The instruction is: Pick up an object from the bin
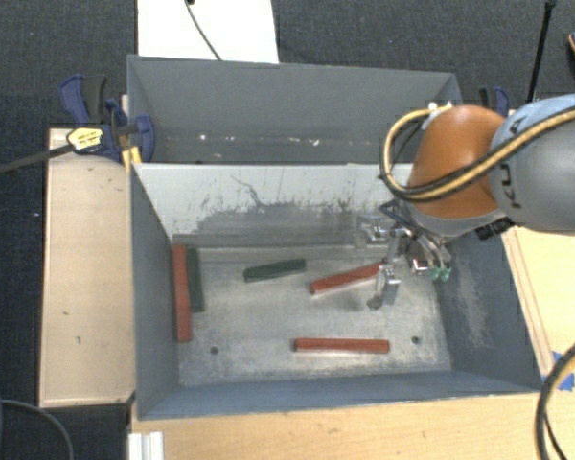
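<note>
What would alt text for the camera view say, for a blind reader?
A robot arm's pincer hangs in a grey metal bin, at the right end of a slanting red-brown stick. Four more sticks, red-brown and dark green, lie across the bin's floor.

Red-brown stick (343, 281), slanted, centre-right

Your bin (297, 199): grey metal, matt, floor scuffed pale. Front red bar (340, 346), green bar (274, 271): matt, smooth. Your gripper (381, 295): bare bright metal.
</note>
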Controlling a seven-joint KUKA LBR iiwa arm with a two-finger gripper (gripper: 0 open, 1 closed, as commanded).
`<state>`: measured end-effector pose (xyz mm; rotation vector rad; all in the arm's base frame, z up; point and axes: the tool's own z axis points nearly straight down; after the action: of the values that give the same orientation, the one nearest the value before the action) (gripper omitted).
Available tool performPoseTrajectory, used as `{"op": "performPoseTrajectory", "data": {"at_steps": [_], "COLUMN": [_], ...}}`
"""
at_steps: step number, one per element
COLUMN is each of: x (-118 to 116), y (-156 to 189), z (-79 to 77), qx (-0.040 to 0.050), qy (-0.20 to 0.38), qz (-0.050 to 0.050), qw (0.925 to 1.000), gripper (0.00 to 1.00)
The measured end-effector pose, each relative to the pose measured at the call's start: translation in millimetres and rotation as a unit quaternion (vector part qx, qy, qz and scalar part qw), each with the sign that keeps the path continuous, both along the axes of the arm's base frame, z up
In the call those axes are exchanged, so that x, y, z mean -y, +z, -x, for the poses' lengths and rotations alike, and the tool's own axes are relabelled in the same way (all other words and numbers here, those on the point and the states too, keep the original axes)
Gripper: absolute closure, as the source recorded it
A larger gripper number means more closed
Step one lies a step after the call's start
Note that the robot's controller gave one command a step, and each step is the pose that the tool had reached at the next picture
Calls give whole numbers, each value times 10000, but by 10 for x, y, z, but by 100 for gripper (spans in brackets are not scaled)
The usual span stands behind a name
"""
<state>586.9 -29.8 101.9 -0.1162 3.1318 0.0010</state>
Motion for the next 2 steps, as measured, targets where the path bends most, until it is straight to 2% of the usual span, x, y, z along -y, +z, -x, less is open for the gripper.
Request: {"op": "performPoseTrajectory", "data": {"at_steps": [1,2], "x": [-156,79], "y": [-11,-325], "z": [-60,-14], "qx": [14,-43], "qy": [433,60], "qz": [5,3], "qw": [9991,10000], "gripper": [0,0]}}
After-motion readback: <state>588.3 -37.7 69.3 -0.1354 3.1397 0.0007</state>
